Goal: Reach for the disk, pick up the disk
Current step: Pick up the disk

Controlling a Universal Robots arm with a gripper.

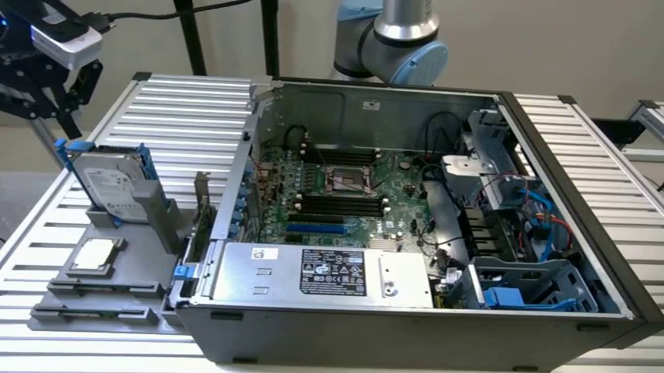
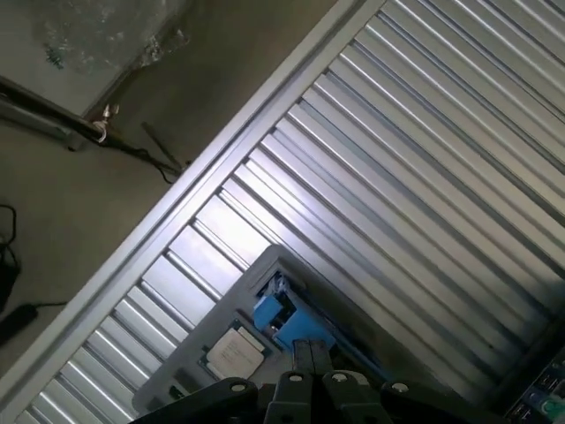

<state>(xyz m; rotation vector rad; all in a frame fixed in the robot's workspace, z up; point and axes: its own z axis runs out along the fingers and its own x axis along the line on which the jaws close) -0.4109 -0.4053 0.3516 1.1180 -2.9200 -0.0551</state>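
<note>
Black gripper [image 1: 68,116] hangs above the exterior view's far-left corner of the ribbed table [image 1: 186,101], up and off the disk [image 1: 112,183], not touching it. In the wrist view the fingers [image 2: 303,358] lie together with no gap showing and nothing between them.

Disk: upright in a grey fixture [image 1: 140,233], label face toward the exterior camera, blue rails along both long edges. It stands just beside the open PC case [image 1: 415,326], on the exterior view's left. The wrist view looks down past the fingertips onto the disk's blue rail [image 2: 278,314], so the tool is roughly over the target.

Nearby in the same fixture: a small square chip [image 1: 96,255], lying flat, apart from the disk.

Progress (judgement): reach partly done, with the approach lined up but clear air left between tool and disk. Grasp not begun; disk sits seated in its slot.
</note>
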